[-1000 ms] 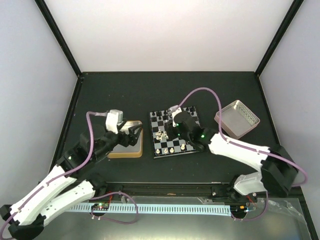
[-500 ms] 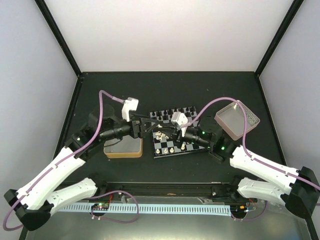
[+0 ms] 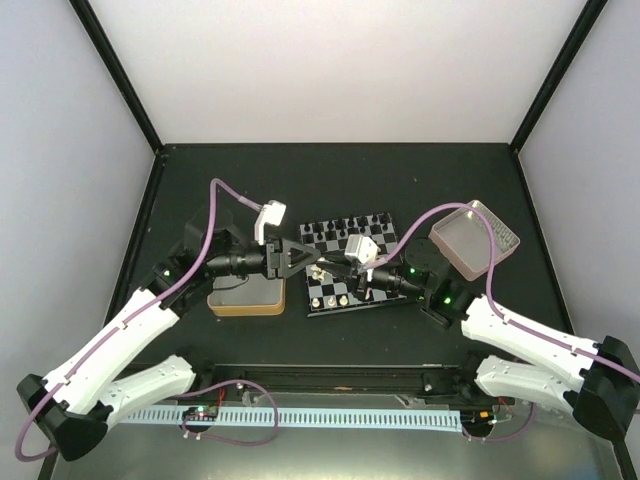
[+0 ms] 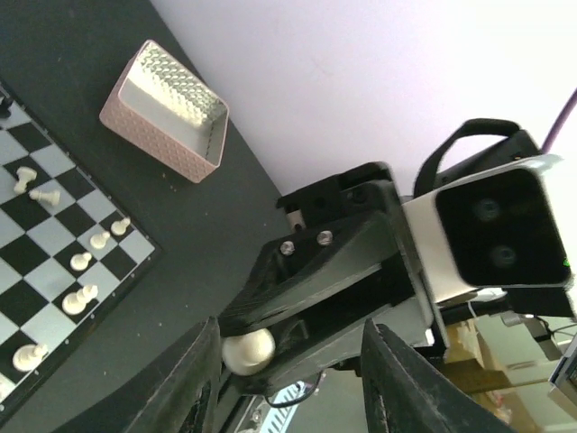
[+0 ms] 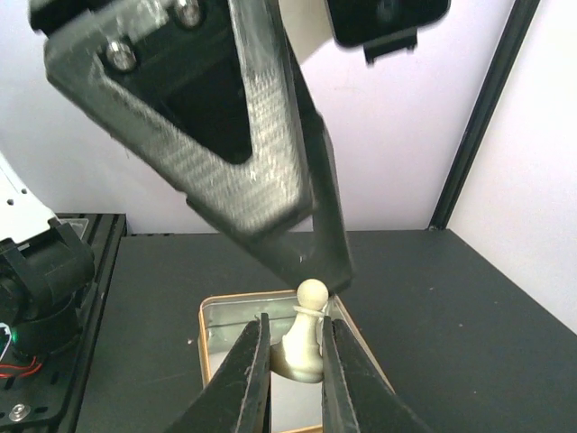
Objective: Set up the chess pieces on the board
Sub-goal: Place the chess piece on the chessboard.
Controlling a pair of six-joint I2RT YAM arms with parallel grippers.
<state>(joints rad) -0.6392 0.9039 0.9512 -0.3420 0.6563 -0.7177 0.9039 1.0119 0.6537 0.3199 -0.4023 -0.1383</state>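
My right gripper (image 5: 295, 361) is shut on a cream pawn (image 5: 305, 338), held by its base with the round head free. In the top view it hovers level over the left side of the board (image 3: 345, 308), pointing at my left gripper (image 3: 316, 262). The left gripper (image 4: 293, 361) is open, its fingers (image 4: 194, 383) either side of the right gripper's tips (image 4: 325, 280). The pawn's head (image 4: 248, 350) sits by the left-hand finger. Several cream chess pieces (image 4: 81, 260) stand or lie on the board (image 4: 45, 271). Black chess pieces (image 3: 345, 232) line its far edge.
A gold-rimmed tin tray (image 3: 245, 295) lies left of the board, under the left arm, and shows behind the pawn as the tin tray (image 5: 216, 334). A pink-sided tray (image 3: 475, 240) stands at the right of the board.
The left arm swung from the tin tray to the board's left edge, its jaws narrowing. The right gripper lifted off the board and turned level to meet it, the pawn in its grip.
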